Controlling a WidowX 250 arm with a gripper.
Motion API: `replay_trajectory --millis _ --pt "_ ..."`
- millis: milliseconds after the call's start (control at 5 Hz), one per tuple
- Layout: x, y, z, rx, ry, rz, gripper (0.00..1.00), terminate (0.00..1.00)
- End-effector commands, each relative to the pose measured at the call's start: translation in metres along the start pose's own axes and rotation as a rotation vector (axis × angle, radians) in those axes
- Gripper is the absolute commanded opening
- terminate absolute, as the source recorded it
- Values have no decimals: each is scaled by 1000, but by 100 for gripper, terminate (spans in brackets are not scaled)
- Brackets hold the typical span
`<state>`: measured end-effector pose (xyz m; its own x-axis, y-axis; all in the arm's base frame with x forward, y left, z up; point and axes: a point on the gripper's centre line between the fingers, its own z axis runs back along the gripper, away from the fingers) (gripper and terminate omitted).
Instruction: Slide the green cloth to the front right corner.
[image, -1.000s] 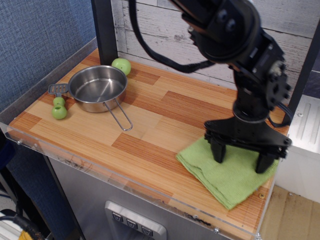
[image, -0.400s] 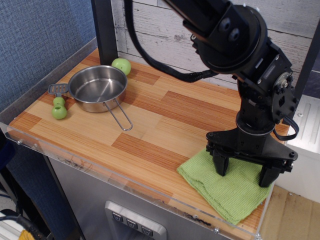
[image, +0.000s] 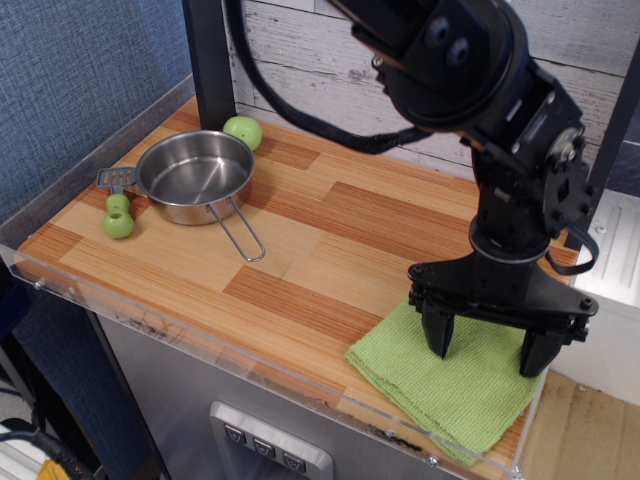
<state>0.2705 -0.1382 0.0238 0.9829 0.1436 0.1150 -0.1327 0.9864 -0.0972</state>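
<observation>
The lime-green folded cloth (image: 440, 385) lies flat at the front right corner (image: 515, 455) of the striped wood tabletop, its lower edge at the clear acrylic lip. My black gripper (image: 487, 352) stands straight down over the cloth, open, with both fingertips (image: 437, 338) resting on the fabric, spread apart. The right part of the cloth is hidden behind the right finger.
A steel pan (image: 195, 177) with a wire handle sits at the back left. A green apple-like ball (image: 242, 131) lies behind it and a slotted spatula with a green beaded handle (image: 118, 214) to its left. A black post (image: 208, 60) stands at the back.
The gripper has moved toward the front edge with its fingers on the cloth, and the cloth has slid with it toward the front right corner.
</observation>
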Motion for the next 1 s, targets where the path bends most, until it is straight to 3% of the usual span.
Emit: replay_trajectory --millis 0,800 --pt "14 -5 35 -42 -83 19 100 0" --pt "12 -1 120 -114 -218 130 100 0"
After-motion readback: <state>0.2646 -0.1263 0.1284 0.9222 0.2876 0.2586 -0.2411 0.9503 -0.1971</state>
